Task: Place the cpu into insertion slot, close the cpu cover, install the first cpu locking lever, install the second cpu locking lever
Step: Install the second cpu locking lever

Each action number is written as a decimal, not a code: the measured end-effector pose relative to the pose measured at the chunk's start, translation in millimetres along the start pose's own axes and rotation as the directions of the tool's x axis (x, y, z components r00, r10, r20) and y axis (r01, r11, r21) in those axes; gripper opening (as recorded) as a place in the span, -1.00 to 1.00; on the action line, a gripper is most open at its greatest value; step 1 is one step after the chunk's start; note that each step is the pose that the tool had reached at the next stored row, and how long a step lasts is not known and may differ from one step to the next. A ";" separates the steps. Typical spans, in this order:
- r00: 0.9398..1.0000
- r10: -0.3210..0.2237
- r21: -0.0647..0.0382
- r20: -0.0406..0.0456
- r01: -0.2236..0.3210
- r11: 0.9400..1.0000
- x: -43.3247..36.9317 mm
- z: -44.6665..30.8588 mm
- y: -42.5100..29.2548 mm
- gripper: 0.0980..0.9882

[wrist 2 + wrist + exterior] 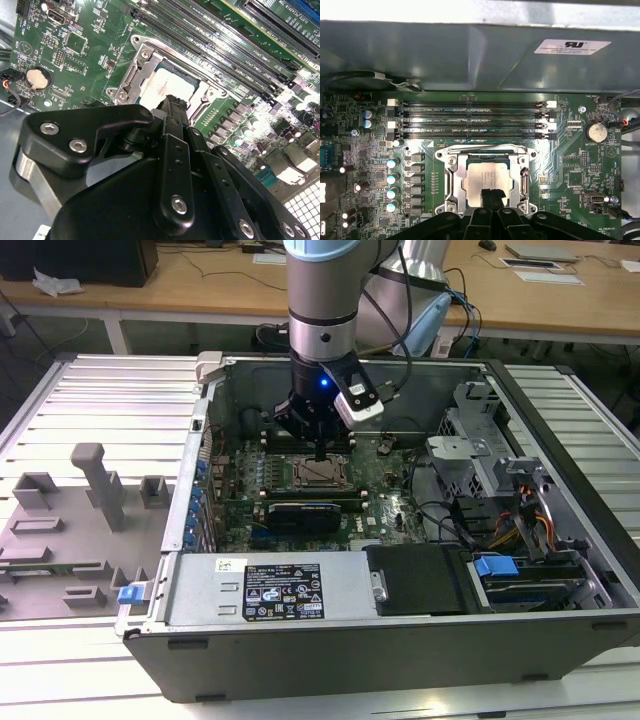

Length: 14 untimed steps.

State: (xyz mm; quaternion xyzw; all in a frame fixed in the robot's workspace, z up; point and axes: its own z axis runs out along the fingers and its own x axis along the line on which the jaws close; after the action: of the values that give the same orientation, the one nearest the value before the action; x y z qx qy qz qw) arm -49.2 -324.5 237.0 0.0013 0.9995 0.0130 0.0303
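Observation:
The cpu (485, 177) lies flat in the insertion slot (447, 160) on the green motherboard, its pale metal top showing. The silver cpu cover (455, 180) lies down around the chip, framing it. A thin wire lever (480, 148) runs along the socket's side nearest the memory slots; I cannot tell whether it is latched. My gripper (490, 196) is shut with nothing between its fingers, its black tips over the chip's edge. The second wrist view has the gripper (172, 102) against the cpu (167, 82) and cover (131, 75). In the exterior view the gripper (318, 448) hangs just above the cpu (320, 474).
Long black memory slots (470, 120) run beside the socket, with the grey case wall (470, 55) behind them. A black card (300, 512) sits in front of the socket. A drive cage (470, 455) and cables stand at the exterior view's right; a coin battery (596, 132) is nearby.

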 end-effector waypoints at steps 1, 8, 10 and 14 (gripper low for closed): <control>1.000 0.000 0.000 0.000 0.000 1.000 0.0 0.0 0.0 -0.98; 1.000 0.000 0.000 0.000 0.000 1.000 0.9 -0.2 -1.3 -0.98; 1.000 0.000 0.000 0.000 0.000 1.000 0.8 -0.2 -6.3 -0.98; 1.000 0.000 0.000 0.000 0.000 1.000 0.7 -0.5 -19.5 -0.98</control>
State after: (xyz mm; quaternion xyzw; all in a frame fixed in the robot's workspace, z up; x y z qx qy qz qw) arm -50.0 -344.0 237.0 0.0012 0.9995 0.0130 0.0303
